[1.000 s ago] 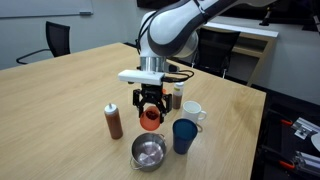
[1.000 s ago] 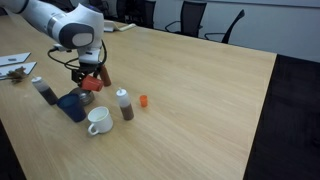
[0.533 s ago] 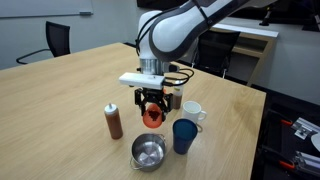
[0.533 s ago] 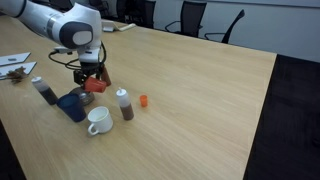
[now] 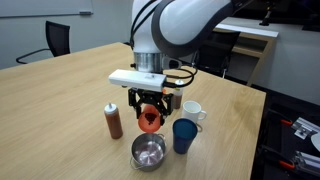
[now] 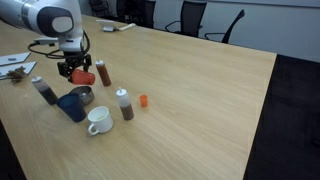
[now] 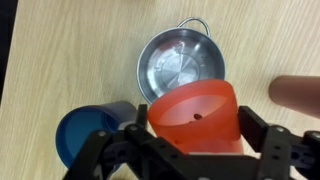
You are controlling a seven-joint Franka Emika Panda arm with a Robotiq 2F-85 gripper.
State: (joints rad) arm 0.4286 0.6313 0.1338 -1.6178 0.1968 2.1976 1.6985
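Observation:
My gripper (image 5: 149, 108) is shut on an orange plastic cup (image 5: 150, 120), held on its side above the table with its mouth facing the wrist camera. In the wrist view the orange cup (image 7: 195, 118) sits between the black fingers (image 7: 257, 128), and a small dark speck shows inside it. Just below and beyond it a steel bowl (image 7: 180, 68) with a handle stands empty on the wood. In both exterior views the steel bowl (image 5: 148, 152) (image 6: 82, 95) lies close to the gripper (image 6: 78, 72).
A blue cup (image 5: 184, 135) (image 7: 88, 130) and a white mug (image 5: 192, 113) stand beside the bowl. A brown sauce bottle (image 5: 114, 121) is to the bowl's other side; more bottles (image 6: 125, 104) (image 6: 44, 91) and a small orange piece (image 6: 144, 100) are nearby. Papers (image 6: 15, 62) lie at the table's edge.
The gripper has shifted sideways with the orange cup still held, uncovering the steel bowl in an exterior view. The other objects have not moved.

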